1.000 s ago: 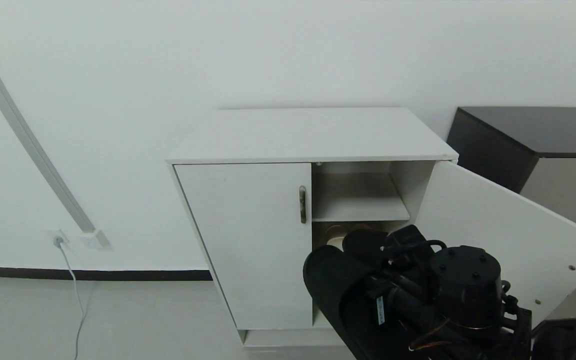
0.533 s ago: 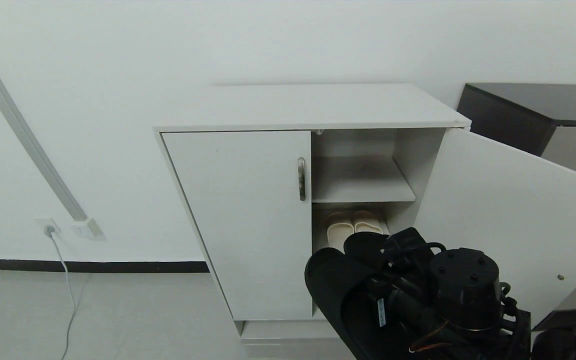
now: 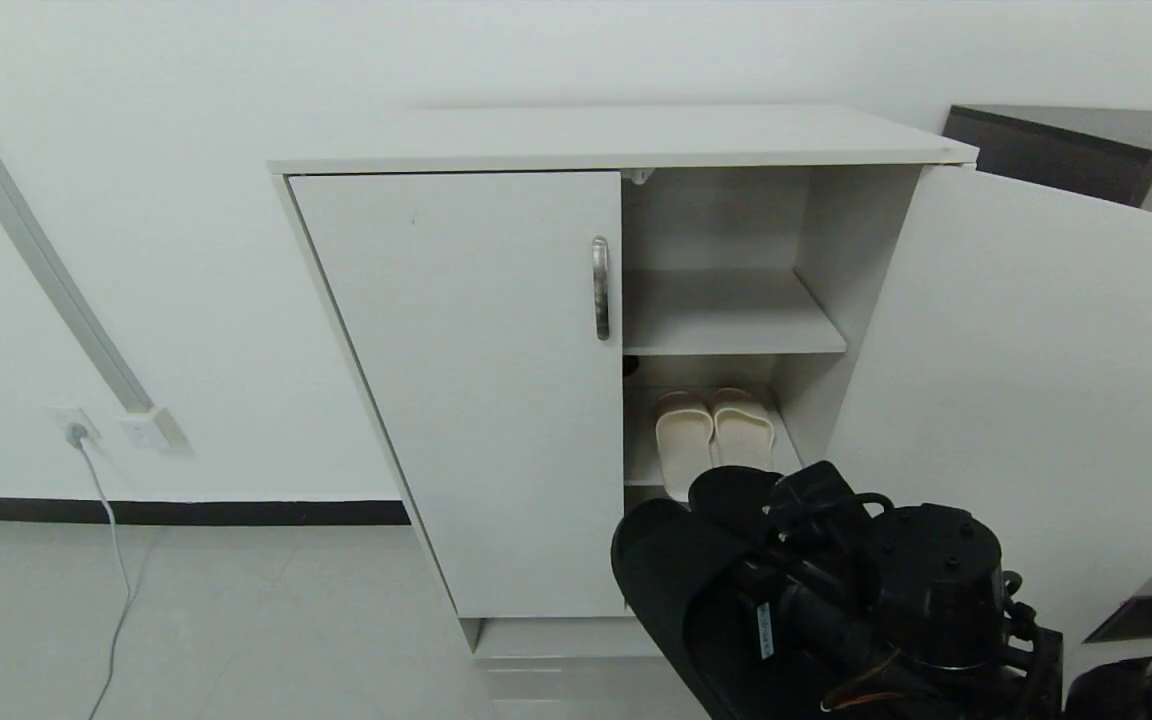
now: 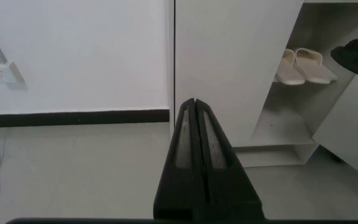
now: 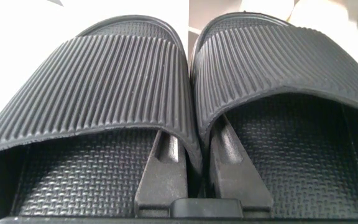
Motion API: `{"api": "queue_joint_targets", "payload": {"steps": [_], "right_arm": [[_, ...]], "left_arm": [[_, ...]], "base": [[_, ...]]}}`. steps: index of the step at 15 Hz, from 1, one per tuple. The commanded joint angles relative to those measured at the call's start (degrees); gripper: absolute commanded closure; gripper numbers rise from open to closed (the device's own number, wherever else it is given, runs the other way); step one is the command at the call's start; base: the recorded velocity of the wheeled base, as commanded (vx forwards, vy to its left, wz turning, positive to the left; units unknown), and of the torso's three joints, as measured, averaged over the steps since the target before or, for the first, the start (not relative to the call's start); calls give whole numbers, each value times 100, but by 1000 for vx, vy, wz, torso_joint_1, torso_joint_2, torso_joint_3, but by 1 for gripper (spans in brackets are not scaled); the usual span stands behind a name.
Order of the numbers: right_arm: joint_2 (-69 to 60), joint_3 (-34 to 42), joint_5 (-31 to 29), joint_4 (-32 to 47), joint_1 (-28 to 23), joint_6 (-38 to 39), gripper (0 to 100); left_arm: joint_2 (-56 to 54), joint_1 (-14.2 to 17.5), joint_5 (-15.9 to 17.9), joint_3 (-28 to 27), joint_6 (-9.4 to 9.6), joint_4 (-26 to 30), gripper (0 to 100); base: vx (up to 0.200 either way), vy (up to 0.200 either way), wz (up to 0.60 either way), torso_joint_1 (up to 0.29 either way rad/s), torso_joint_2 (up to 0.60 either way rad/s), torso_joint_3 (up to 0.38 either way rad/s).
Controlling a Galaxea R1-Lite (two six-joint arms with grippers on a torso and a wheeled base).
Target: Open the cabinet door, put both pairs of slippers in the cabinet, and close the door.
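Black slippers (image 5: pixel 129 81) clamped by inner sides in right gripper (image 5: pixel 193 146); left gripper (image 4: pixel 194 111) jaws together.

Inside the cabinet (image 3: pixel 616 135), between its closed left door (image 3: pixel 476 390) and swung-out right door (image 3: pixel 1026 380), one pair of slippers (image 3: pixel 714 430) lies on the shelf under the upper shelf (image 3: pixel 726 320), with the second pair (image 3: pixel 696 560) clamped in the right end effector (image 5: pixel 199 171) before the opening.

Head: white two-door cabinet (image 3: pixel 456 390) faced from above.
Left wrist: cabinet seen from low down.
Right wrist: black ribbed slippers (image 5: pixel 129 81) seen close.
Shared: cream slippers (image 3: pixel 714 432) on inner shelf (image 3: pixel 639 458).
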State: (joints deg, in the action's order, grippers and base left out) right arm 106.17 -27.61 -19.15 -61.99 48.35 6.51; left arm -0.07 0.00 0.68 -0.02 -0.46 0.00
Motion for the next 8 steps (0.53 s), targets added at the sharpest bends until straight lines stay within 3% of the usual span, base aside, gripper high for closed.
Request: {"api": "queue_joint_targets", "payload": {"steps": [1, 3, 8], "right_arm": [[123, 72, -10, -164, -1, -27, 100], [167, 107, 8, -279, -1, -71, 100], [246, 133, 17, -393, 8, -80, 100]], "left_arm": [[7, 0, -7, 2, -6, 0, 100], [7, 0, 2, 2, -6, 0, 100], [7, 0, -7, -6, -6, 0, 100]], "base": [[0, 0, 0, -36, 432, 403], [0, 0, -600, -7, 359, 354], [0, 0, 0, 0, 62, 58]]}}
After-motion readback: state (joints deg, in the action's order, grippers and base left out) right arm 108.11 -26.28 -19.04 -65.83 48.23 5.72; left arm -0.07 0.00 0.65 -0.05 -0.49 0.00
